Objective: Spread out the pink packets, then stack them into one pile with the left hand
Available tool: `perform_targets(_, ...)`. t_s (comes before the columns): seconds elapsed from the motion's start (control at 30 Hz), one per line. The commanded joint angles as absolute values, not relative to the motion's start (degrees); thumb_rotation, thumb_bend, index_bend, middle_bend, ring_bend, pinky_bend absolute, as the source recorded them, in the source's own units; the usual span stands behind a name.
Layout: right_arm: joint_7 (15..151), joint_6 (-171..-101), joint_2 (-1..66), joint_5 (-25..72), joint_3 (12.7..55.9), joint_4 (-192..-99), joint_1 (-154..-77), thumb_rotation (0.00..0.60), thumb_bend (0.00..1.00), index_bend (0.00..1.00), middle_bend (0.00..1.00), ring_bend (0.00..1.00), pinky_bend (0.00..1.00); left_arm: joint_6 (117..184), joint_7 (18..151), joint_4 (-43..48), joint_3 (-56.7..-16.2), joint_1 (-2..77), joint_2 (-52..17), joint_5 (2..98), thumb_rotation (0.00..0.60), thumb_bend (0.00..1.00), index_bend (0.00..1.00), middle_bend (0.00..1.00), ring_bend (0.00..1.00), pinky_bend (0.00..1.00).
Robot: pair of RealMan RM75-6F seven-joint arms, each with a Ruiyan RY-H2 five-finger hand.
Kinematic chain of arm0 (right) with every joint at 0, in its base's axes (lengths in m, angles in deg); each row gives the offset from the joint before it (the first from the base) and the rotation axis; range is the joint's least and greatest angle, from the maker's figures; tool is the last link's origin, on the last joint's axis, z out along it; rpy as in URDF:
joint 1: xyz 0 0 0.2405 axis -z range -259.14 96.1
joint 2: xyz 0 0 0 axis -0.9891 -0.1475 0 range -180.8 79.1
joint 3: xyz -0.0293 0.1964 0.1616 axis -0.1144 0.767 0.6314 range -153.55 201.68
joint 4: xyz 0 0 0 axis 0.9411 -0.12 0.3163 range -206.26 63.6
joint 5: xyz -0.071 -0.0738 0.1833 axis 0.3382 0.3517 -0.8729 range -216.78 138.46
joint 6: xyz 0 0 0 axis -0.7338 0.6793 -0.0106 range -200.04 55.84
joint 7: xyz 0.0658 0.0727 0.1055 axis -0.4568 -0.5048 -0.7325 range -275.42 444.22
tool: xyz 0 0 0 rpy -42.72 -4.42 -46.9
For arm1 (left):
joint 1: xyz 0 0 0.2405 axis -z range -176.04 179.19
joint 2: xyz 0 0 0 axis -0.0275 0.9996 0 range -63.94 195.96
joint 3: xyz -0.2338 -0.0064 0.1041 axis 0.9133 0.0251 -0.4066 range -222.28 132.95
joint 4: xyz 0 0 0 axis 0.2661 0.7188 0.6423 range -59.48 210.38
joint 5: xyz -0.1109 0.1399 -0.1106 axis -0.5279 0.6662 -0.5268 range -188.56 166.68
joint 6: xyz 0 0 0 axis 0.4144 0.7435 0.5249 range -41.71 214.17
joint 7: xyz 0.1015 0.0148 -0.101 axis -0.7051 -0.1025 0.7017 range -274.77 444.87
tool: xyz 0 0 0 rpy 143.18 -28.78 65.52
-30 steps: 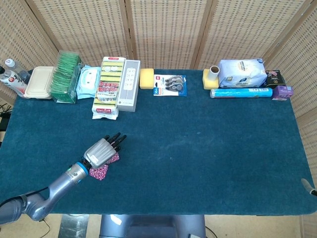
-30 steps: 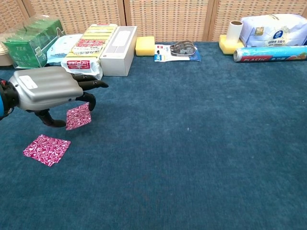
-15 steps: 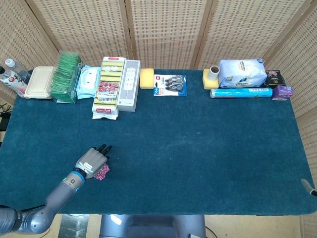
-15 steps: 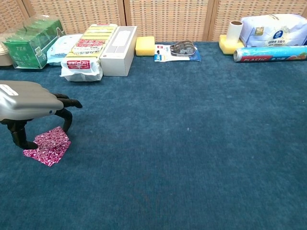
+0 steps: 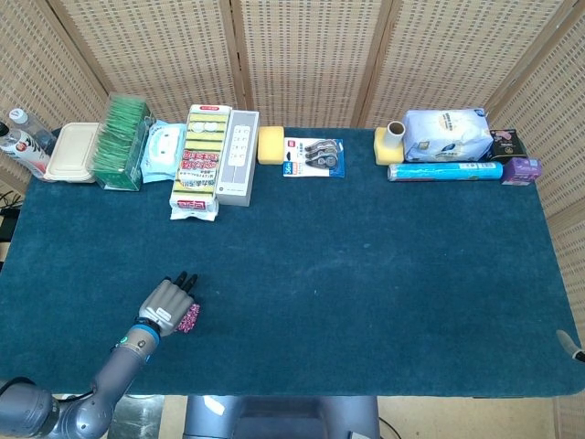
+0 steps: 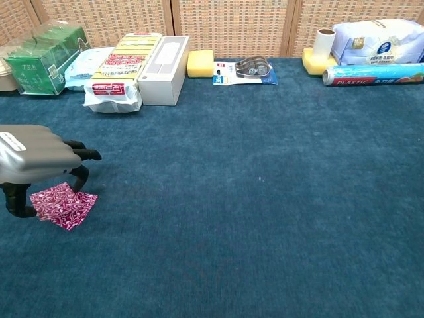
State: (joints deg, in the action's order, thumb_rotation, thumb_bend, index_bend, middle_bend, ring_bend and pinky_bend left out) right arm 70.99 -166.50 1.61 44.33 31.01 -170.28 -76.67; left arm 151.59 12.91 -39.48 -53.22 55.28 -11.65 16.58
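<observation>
The packets [image 6: 63,204] lie overlapped on the counter [image 5: 366,274] near its front left corner, with the left hand [image 6: 33,159] arched over them. Along the back edge, well apart from them, stand a tea box [image 5: 123,142], a wipes pack [image 5: 163,152], a sponge pack [image 5: 200,160], a long box [image 5: 237,157], and, farther right, a plastic wrap roll [image 5: 445,171].

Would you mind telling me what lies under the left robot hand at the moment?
Pink packets lie overlapping on the blue cloth beneath the left robot hand. Their left part is covered, but I can make out two.
</observation>
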Motion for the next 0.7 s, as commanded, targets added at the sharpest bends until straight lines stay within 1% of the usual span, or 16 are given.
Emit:
perform_targets(0.03, 70.9, -166.5, 1.6, 44.3, 31.0, -170.3, -76.7, 0.600, 0.23, 0.18, 0.05, 0.00, 0.00, 152.8, 12.4, -39.2, -53.5, 56.0, -13.1, 15.5, 0.600, 0.25, 0.53, 0.00, 0.00, 0.30)
perform_targets(0.37, 70.5, -166.5, 1.5, 44.2, 31.1, -170.2, -76.6, 0.600, 0.23, 0.18, 0.05, 0.00, 0.00, 156.0, 11.6, -39.1, -54.0, 57.3, -14.5, 12.9, 0.600, 0.25, 0.54, 0.00, 0.00, 0.30)
perform_targets(0.7, 70.7, -166.4, 1.5, 44.2, 31.0, -170.3, -76.7, 0.600, 0.23, 0.18, 0.05, 0.00, 0.00, 156.2, 12.7, -39.1, -54.3, 57.8, -14.8, 13.2, 0.600, 0.24, 0.54, 0.00, 0.00, 0.30)
